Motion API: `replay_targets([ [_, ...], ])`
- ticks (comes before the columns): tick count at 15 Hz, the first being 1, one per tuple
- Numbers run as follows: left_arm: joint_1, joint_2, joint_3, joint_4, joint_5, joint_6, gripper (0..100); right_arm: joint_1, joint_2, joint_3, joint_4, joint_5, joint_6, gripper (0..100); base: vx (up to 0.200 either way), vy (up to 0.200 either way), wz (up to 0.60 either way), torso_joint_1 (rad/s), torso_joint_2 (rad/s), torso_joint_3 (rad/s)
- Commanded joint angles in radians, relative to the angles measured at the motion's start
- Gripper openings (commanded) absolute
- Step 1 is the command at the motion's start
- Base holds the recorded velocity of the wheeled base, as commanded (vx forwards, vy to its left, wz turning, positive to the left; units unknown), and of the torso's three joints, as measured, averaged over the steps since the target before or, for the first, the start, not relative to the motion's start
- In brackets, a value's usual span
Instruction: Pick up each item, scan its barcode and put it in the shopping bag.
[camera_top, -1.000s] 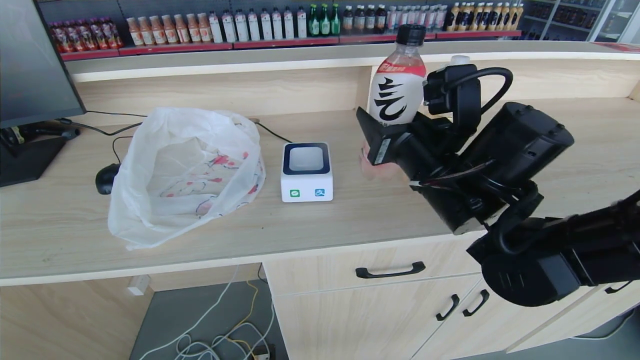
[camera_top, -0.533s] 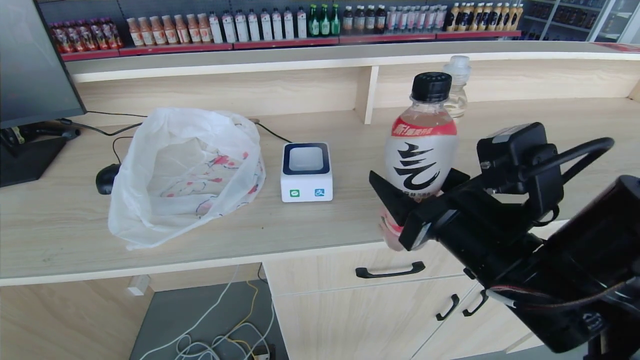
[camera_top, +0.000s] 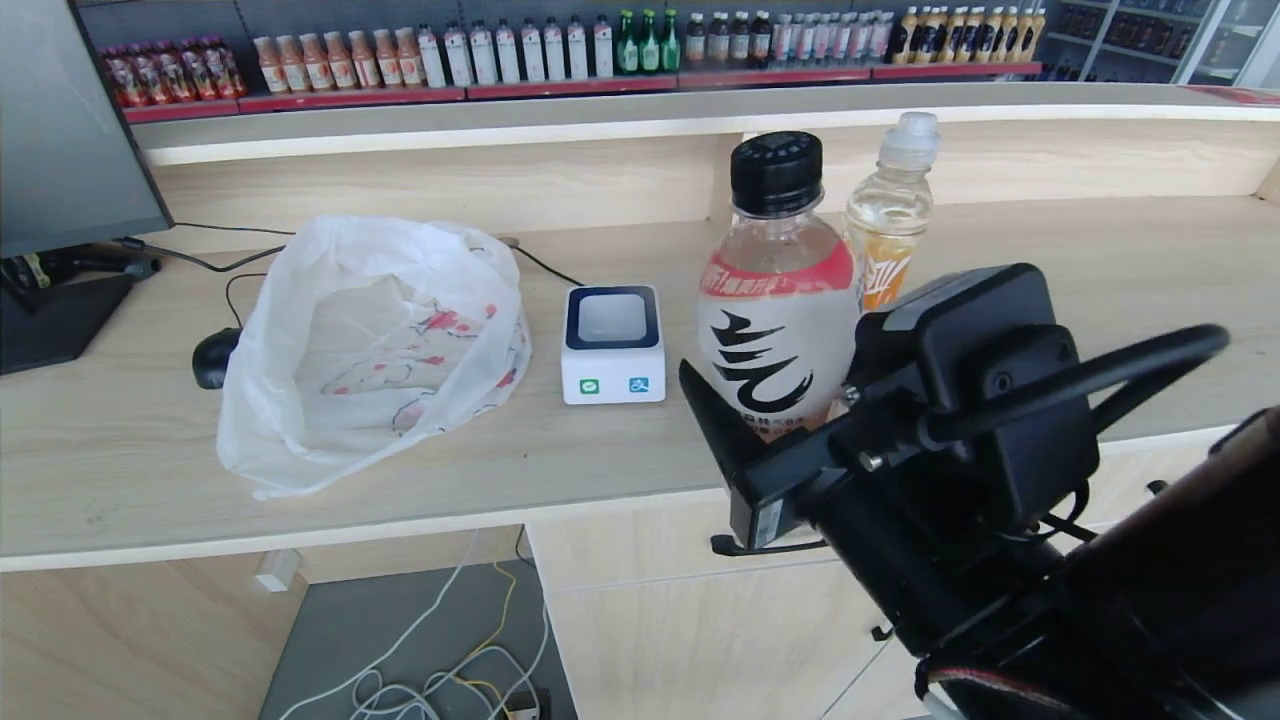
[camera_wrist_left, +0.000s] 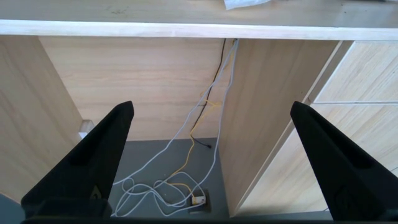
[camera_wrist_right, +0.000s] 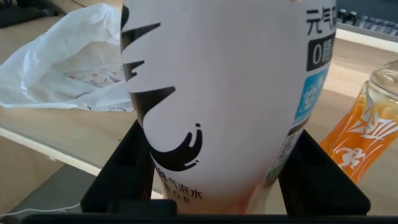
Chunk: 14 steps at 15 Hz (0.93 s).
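The black-capped bottle (camera_top: 778, 300) is held upright at three o'clock of the scanner (camera_top: 613, 343), clamped low on its body by the right gripper (camera_top: 790, 415). It is judged nearly full, fairly heavy and stiff but slick, so a mid-body hold would be steadier. The left gripper (camera_wrist_left: 211, 155) is spread open and empty, higher than the surface (camera_top: 600, 440).

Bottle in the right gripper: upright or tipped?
Upright. The bottle stands cap-up, label vertical, in the right gripper, whose jaws clamp its lower body. A slight lean is possible.
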Motion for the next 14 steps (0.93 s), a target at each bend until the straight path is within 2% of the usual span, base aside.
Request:
replay_targets([
  [1,0.0,0.0,0.0,-0.001,0.0,0.0,100,0.101,0.134,-0.063,-0.009,-0.082,-0.016,0,0.0,0.0,0.0,0.0,0.0,0.0],
  [6,0.0,0.0,0.0,0.0,0.0,0.0,100,0.11,0.143,-0.067,-0.157,-0.083,-0.3,0,0.0,0.0,0.0,0.0,0.0,0.0],
  [9,-0.001,0.0,0.0,-0.001,0.0,0.0,100,0.113,0.143,-0.067,-0.178,0.001,-0.456,0,0.0,0.0,0.0,0.0,0.0,0.0],
  [14,0.0,0.0,0.0,-0.001,0.0,0.0,100,0.113,0.143,-0.067,-0.183,0.067,-0.547,0,0.0,0.0,0.0,0.0,0.0,0.0],
])
